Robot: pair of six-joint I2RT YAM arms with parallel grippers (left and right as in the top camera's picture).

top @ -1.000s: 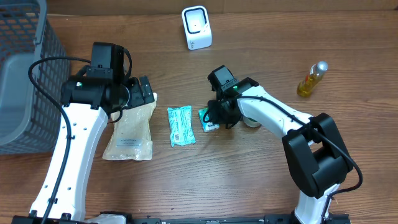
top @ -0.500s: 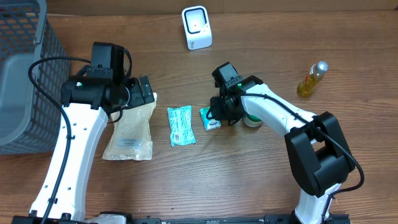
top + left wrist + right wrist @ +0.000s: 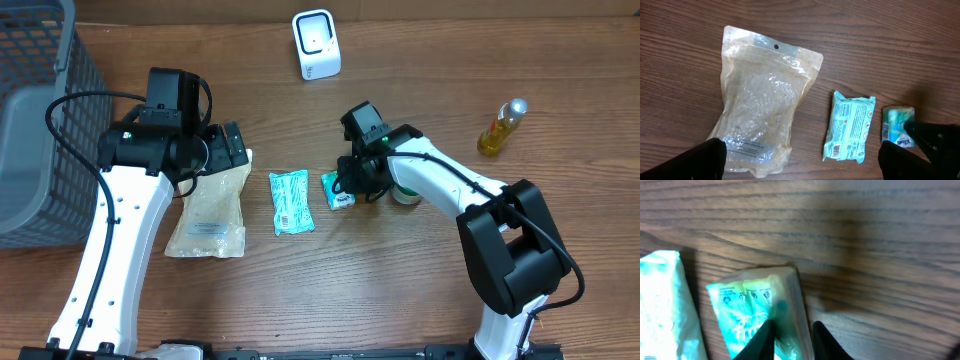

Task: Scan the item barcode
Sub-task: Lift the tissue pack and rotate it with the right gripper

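Right tool [image 3: 792,337] had narrowed a bit over the last second. It was now nearly closed, fingertips either side of the 3 o'clock edge of the small teal pack [image 3: 338,190]. Looked like a pinch on that edge. Pack not lifted, lying flat on the tabletop [image 3: 400,290].

Overhead view: my right arm had crept slightly toward 3 o'clock and the pack had slid a touch that way with it. So the tips had contact, probably a real hold. That is my read, not certain.

Left tool [image 3: 802,157] was spread fully wide, holding nothing, hovering over the clear pouch [image 3: 208,210]. No change there across the second.

Layout:
- Small teal pack just 3 o'clock of tabletop centre.
- Bigger teal packet [image 3: 291,201] just beside it at its 9 o'clock, not touching.
- Clear pouch further out at 9 o'clock.
- White scanner [image 3: 316,44] at the 12 o'clock edge, roughly 12 o'clock from the pack, well apart.
- Oil bottle [image 3: 501,127] at 2 o'clock.
- Grey basket [image 3: 40,100] at 10 o'clock.

Task meaning: grasp stage about done, scan not started. Next I'd need to lift, carry toward 12 o'clock, and turn the barcode face to the scanner window. Could not see where the barcode sits on this pack. An edge pinch on a soft pack may slip or flop on lifting.
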